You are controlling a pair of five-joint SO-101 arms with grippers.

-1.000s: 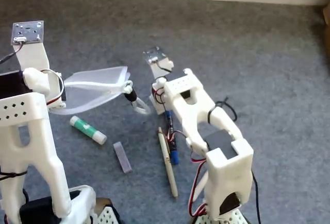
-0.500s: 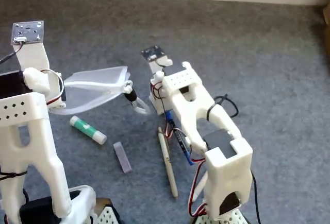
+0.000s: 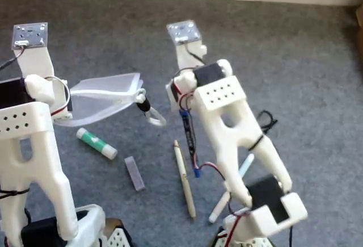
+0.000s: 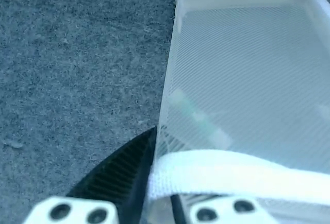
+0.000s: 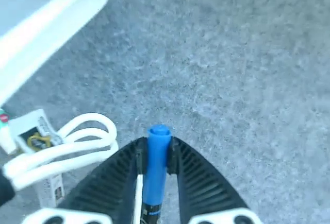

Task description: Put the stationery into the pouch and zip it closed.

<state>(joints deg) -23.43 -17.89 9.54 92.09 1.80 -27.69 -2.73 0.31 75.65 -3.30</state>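
My left gripper is shut on the rim of the translucent mesh pouch and holds it off the carpet; in the high view the pouch points toward the middle, its zip pull dangling. My right gripper is shut on a blue pen. From above, the blue pen hangs tilted just right of the pouch mouth. A green glue stick, a grey eraser, a wooden pencil and a white pen lie on the carpet.
Grey carpet covers the whole floor, open at the back and right. The pouch's white cord loop shows beside the right fingers. Both arm bases stand at the front edge.
The right arm has risen with the blue pen, lifting it off the carpet. A white pen under the arm is now uncovered. The left arm and pouch stay still.
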